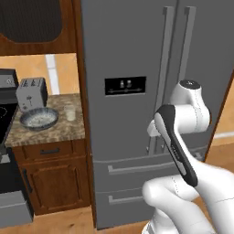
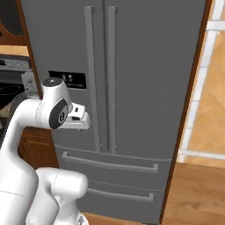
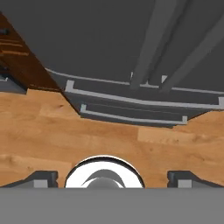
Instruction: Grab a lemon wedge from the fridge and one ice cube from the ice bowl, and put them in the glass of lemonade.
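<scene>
The fridge (image 1: 137,59) is a tall grey steel French-door unit, and both doors and both bottom drawers (image 2: 110,163) are closed. The lemon wedge is hidden. On the granite counter to the fridge's left, the dark ice bowl (image 1: 39,119) with whitish contents sits beside the small glass of lemonade (image 1: 70,113). My hand (image 2: 78,117) hovers in front of the left door, below the dispenser panel (image 1: 125,85). In the hand view my gripper (image 3: 113,178) is open and holds nothing. It looks down at the drawers and the floor.
A silver toaster (image 1: 32,93) stands behind the bowl. A black stove (image 1: 3,119) adjoins the counter at far left, with a wooden cabinet (image 1: 50,178) below the counter. Wooden flooring (image 3: 52,131) spreads before the fridge. A brown side panel (image 2: 189,110) borders its right.
</scene>
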You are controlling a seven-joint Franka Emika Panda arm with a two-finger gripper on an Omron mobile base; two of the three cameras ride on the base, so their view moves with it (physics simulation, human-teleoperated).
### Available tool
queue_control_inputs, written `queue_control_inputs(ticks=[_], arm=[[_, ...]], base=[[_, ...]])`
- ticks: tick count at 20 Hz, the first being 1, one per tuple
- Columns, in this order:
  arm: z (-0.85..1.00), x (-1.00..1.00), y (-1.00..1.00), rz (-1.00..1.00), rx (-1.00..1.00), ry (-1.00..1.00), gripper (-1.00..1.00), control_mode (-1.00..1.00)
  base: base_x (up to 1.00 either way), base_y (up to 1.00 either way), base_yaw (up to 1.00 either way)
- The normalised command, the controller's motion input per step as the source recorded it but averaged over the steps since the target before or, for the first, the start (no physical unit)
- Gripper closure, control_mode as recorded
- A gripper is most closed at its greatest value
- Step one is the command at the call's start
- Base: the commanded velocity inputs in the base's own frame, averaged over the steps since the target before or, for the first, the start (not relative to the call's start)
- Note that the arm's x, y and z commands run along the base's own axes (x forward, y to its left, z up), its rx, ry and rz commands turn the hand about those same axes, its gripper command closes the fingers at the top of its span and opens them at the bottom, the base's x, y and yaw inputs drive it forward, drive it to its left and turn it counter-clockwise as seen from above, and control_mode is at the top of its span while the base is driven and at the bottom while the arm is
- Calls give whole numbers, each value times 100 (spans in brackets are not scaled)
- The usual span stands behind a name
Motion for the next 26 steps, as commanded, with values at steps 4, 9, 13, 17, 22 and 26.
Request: queue_control_inputs(ticks=[4, 9, 13, 17, 22, 26], arm=[[0, 0, 0, 0, 0, 0, -100, 100], [0, 0, 0, 0, 0, 0, -100, 100], [0, 0, 0, 0, 0, 0, -100, 100], [0, 0, 0, 0, 0, 0, -100, 100], [0, 0, 0, 0, 0, 0, -100, 100], [0, 0, 0, 0, 0, 0, -100, 100]], base=[[9, 100, -11], [21, 100, -17], [31, 100, -26], [53, 93, -34], [69, 67, -35], [78, 42, -31]])
